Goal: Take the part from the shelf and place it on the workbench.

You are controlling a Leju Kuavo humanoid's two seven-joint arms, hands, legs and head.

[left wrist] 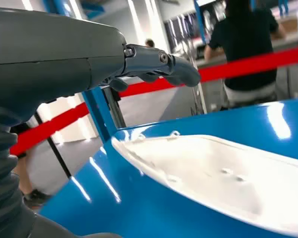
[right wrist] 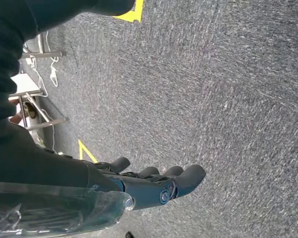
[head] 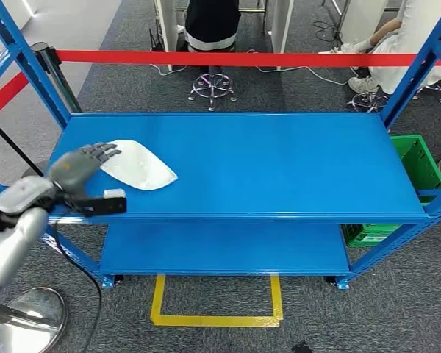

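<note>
The blue shelf (head: 251,158) carries a white part (head: 142,167) at its left end. The left hand (head: 84,163) hovers at the part's left edge, fingers extended, holding nothing. The right hand (right wrist: 155,184) hangs over grey carpet (right wrist: 230,99), fingers straight, empty.

no readable text, labels, brands or numbers on any surface in these views

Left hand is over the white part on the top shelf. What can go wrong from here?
1. The white part is thin, smooth and lies flat on the glossy shelf, so the left hand may push it along rather than get hold of it.
2. It lies about midway between the shelf's front and back edges, but a long push might still tip it off.
</note>
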